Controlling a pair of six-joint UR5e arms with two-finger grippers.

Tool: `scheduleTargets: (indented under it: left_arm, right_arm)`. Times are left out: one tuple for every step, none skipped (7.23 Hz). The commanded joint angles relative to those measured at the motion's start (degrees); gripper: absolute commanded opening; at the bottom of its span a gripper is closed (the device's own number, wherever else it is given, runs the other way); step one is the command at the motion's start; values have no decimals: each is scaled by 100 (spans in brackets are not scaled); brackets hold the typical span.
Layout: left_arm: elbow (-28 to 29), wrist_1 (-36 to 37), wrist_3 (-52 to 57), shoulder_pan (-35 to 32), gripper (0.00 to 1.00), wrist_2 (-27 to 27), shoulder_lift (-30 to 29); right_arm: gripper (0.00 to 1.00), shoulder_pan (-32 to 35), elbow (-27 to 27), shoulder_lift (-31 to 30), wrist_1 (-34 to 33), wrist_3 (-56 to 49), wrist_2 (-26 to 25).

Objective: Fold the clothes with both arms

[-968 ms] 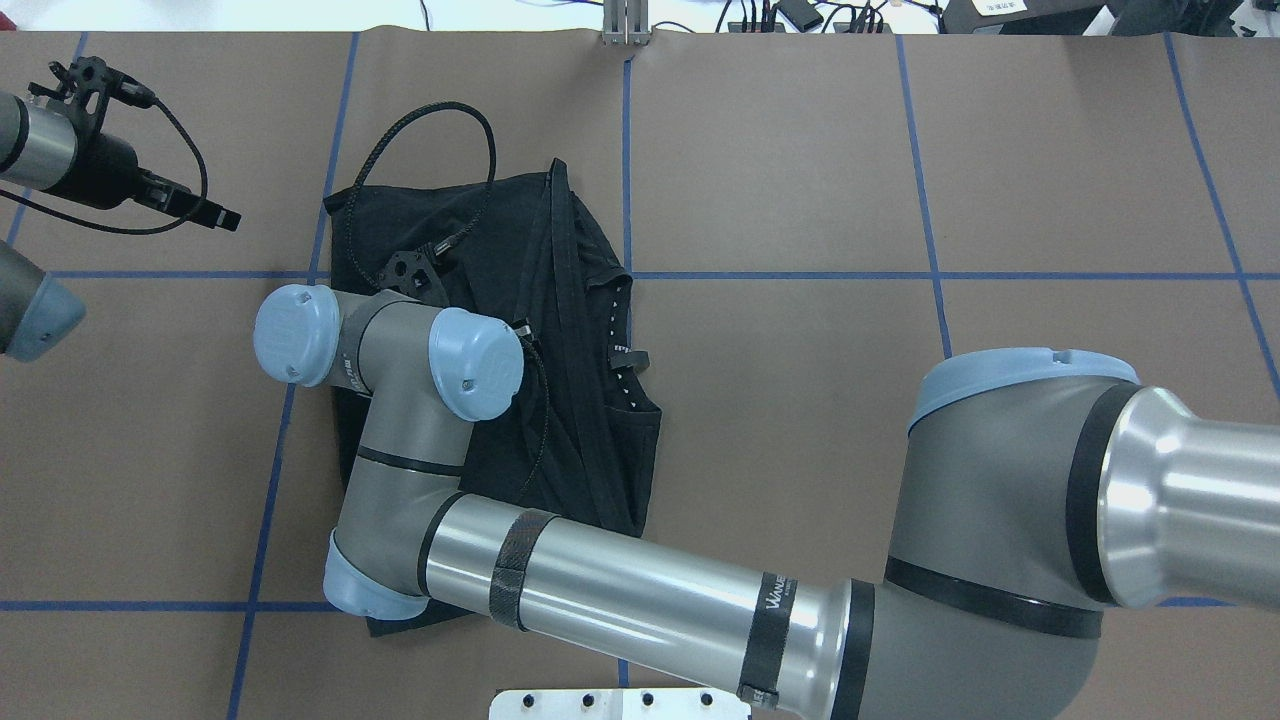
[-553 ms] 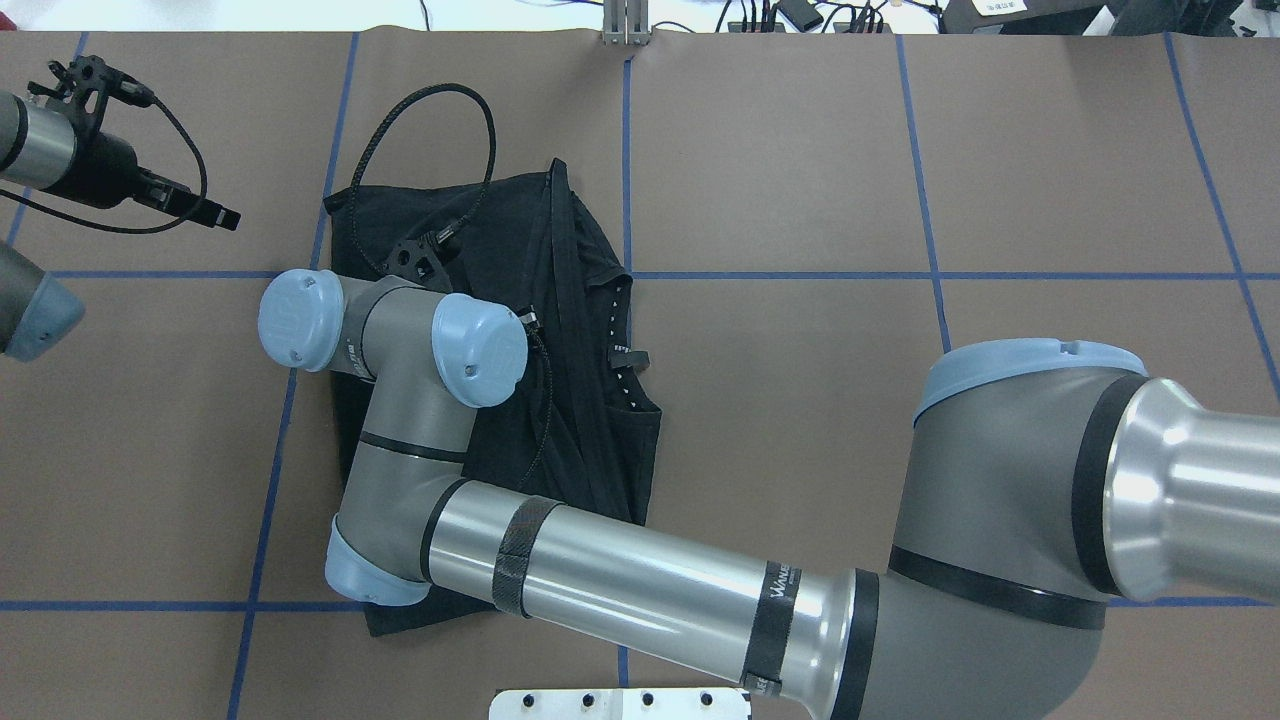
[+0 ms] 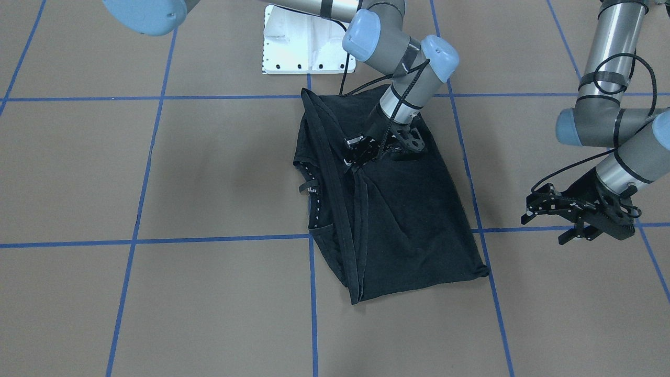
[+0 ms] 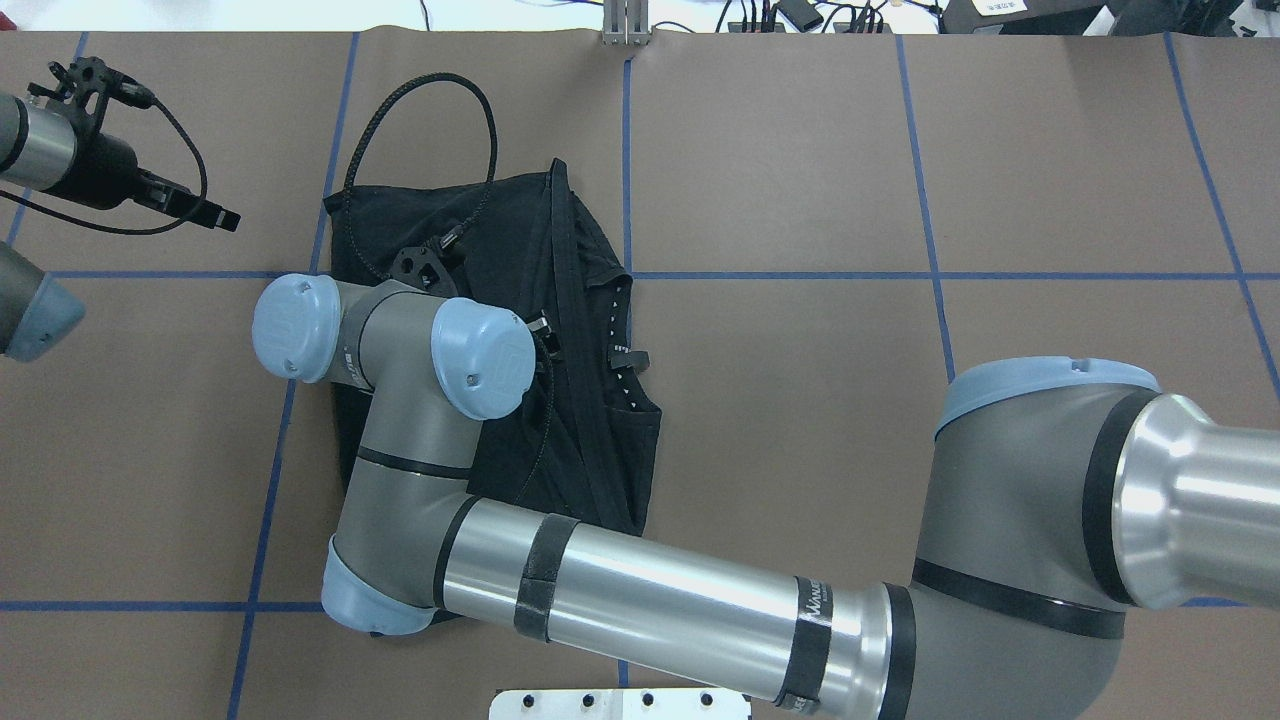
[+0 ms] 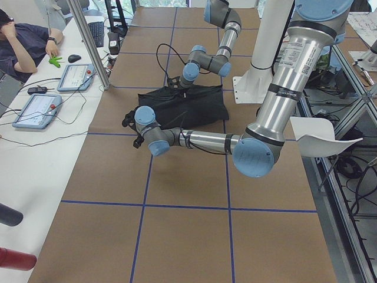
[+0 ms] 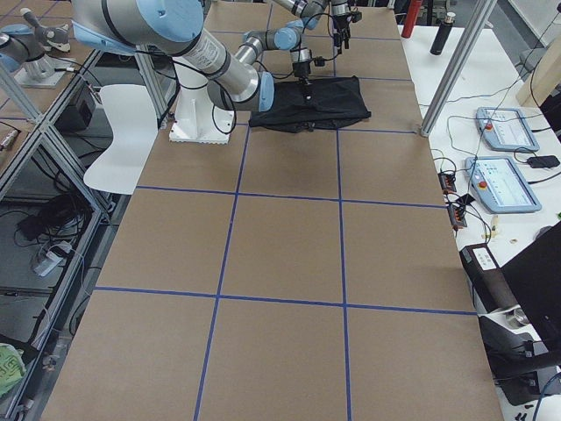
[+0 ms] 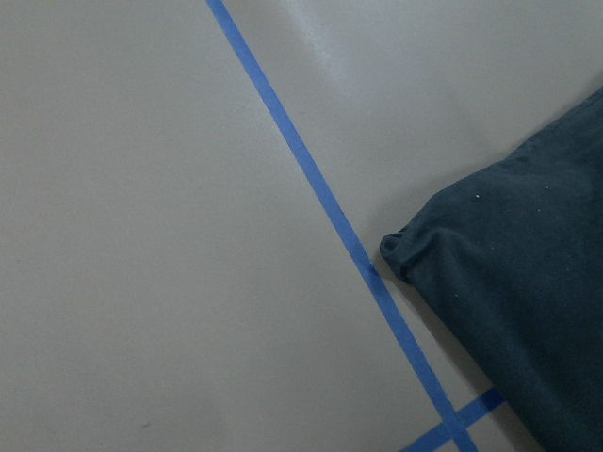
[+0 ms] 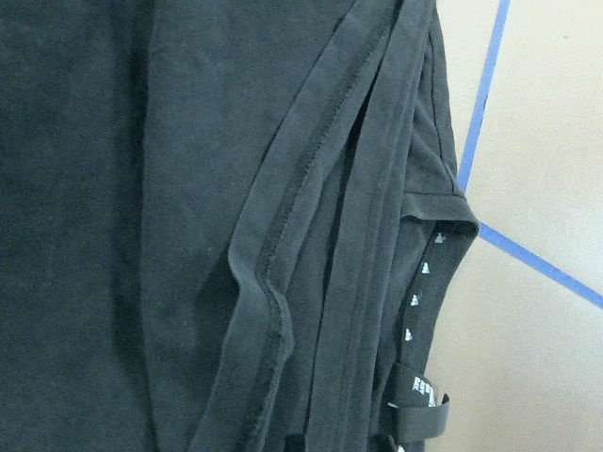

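Black short-sleeved T-shirt [image 3: 413,220], long axis away from robot, lies beneath black right gripper [image 3: 358,154], jaws indiscernible; spread-jawed left gripper [image 3: 544,226] hangs aside.

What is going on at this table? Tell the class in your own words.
A two-armed robot is folding a black T-shirt on the table. The shirt lies partly folded, its hems bunched along one side. The right gripper is just above the cloth near those hems; whether it grips is unclear. The left gripper hovers open beside the shirt, over bare table, holding nothing.
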Motion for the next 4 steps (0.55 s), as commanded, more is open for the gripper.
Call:
scheduleTargets:
  left_arm:
    - [5,5,1,3,100,0,1]
    - [5,-4,1,3,100,0,1]
    - [5,5,1,3,100,0,1]
    - [-4,5,1,3,100,0,1]
  right_arm:
    - [34,-18,229,-69,-11,102,18]
    - [37,-9,211,-34,94,399,18]
    - [39,-9,150,-25,321,628,18]
    - [40,-9,-24,45,515,795,18]
